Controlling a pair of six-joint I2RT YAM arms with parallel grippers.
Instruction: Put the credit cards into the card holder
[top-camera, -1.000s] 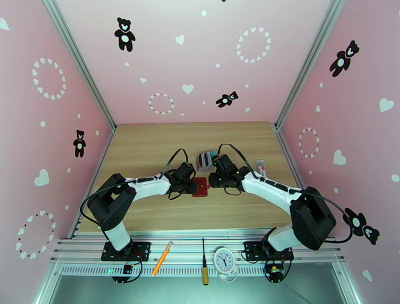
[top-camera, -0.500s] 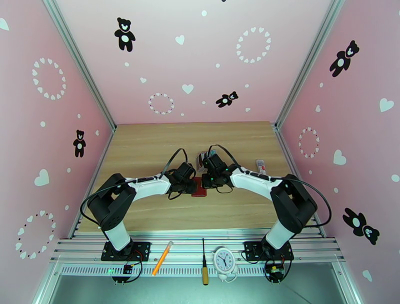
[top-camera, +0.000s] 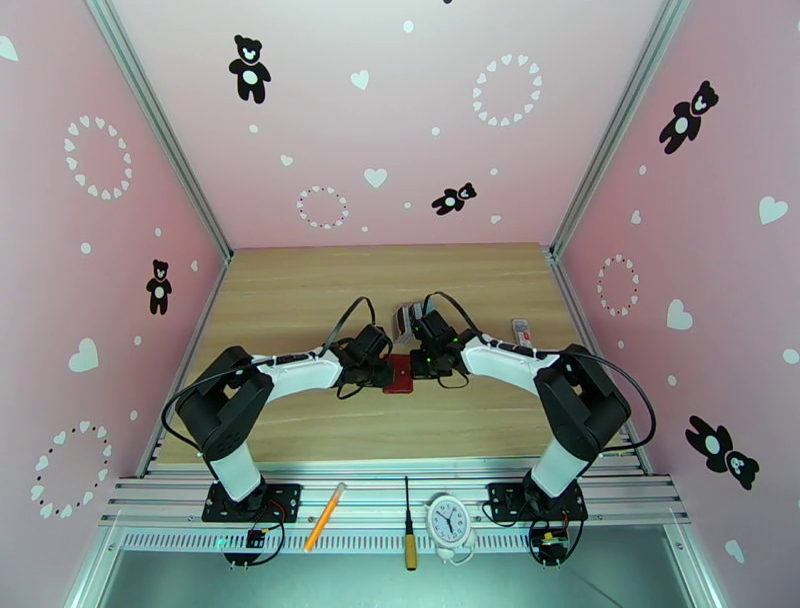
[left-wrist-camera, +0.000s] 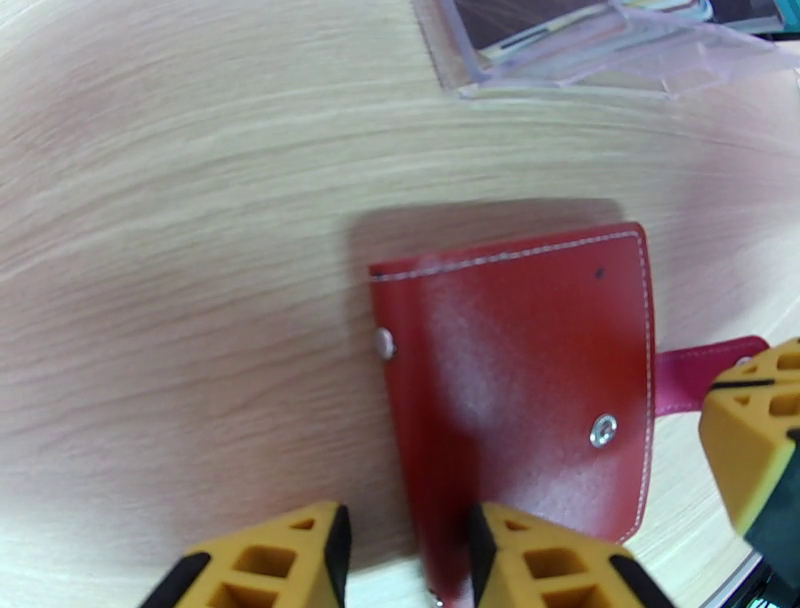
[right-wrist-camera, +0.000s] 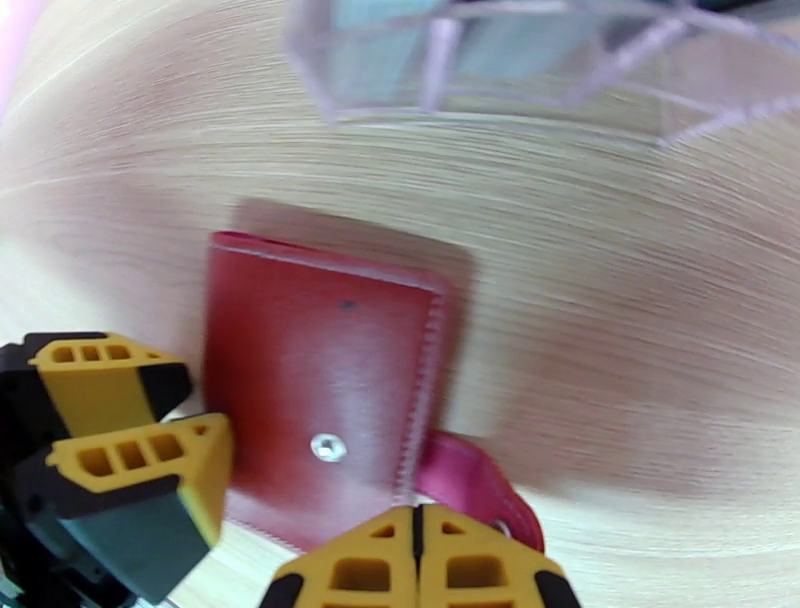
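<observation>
The dark-red card holder (top-camera: 400, 374) lies shut and flat on the wooden table between my two grippers. In the left wrist view, my left gripper (left-wrist-camera: 405, 530) is open at the near edge of the card holder (left-wrist-camera: 520, 400), one finger over the leather and the other over bare wood. My right gripper (right-wrist-camera: 415, 530) is shut, its fingertips at the snap tab (right-wrist-camera: 470, 480) that sticks out of the card holder (right-wrist-camera: 320, 390). Whether the tab is pinched is hidden. The credit cards (left-wrist-camera: 560, 25) stand in a clear slotted stand (top-camera: 405, 318) just behind.
A small white and red item (top-camera: 521, 331) lies on the table to the right. On the front rail rest an orange pencil (top-camera: 325, 515), a screwdriver (top-camera: 408, 535) and a small clock (top-camera: 448, 520). Pink walls close in three sides.
My right arm has swung left, its gripper staying near the wallet's snap tab. The left arm and the wallet have stayed put.
</observation>
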